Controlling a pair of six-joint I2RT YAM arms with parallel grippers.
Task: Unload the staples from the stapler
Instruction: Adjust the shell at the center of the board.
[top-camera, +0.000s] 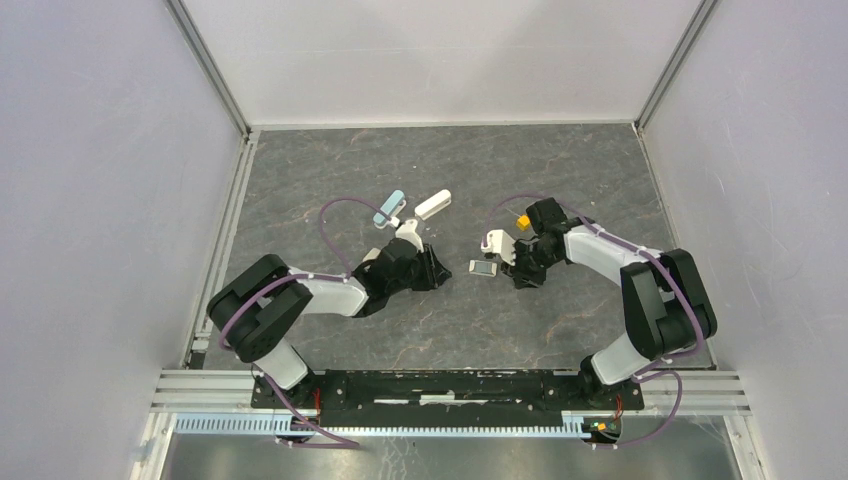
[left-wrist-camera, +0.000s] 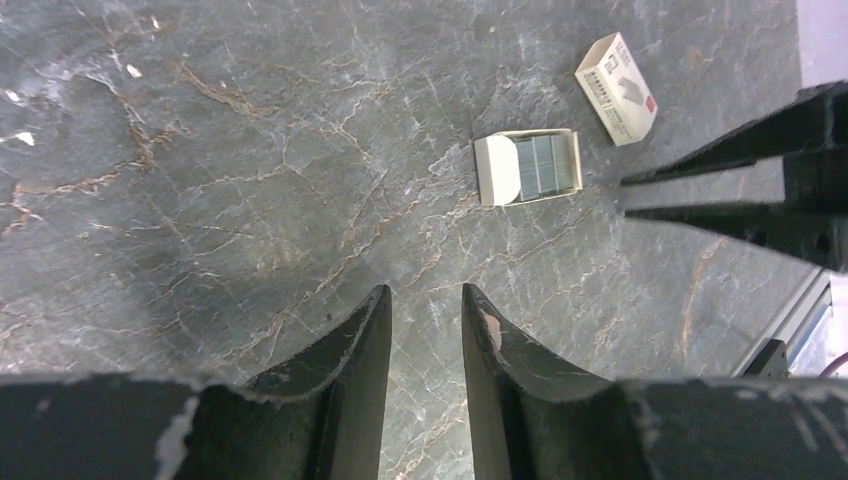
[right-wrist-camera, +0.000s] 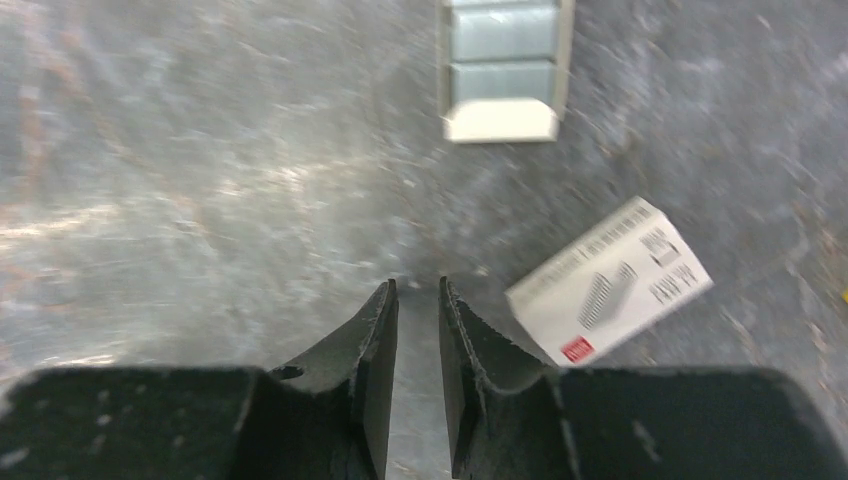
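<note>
- Looking down from the top camera: two staplers lie on the table (top-camera: 300, 180), one teal and one white, just past the left gripper (top-camera: 430, 270). The staples are too small to pick out here. They may sit in a stapler's channel, but that cannot be told. The right gripper (top-camera: 521, 275) hangs just beside the tray (top-camera: 484, 267), with the box (top-camera: 495, 240) near it. The worry is that both grippers crowd the tray while the staplers sit off to the side, and arms this near each other could clash.
- Left wrist: the left gripper (left-wrist-camera: 425, 292) has its fingers a little apart with nothing between them. Ahead lies the tray (left-wrist-camera: 528, 167), packed with grey staple blocks, and the box (left-wrist-camera: 616, 88) lies beyond it. The right gripper (left-wrist-camera: 640, 195) pokes in from the right. The likely slip is reaching for the tray's spare blocks instead of a stapler's own strip.
- Right wrist, blurred: the right gripper (right-wrist-camera: 418, 285) has its fingers nearly together with a slim gap, empty. The tray (right-wrist-camera: 503, 60) is ahead and the box (right-wrist-camera: 608, 280) sits just beside one finger. Any sideways drift probably shoves the box. A gap this slim may push a thin strip along rather than catch it.
</note>
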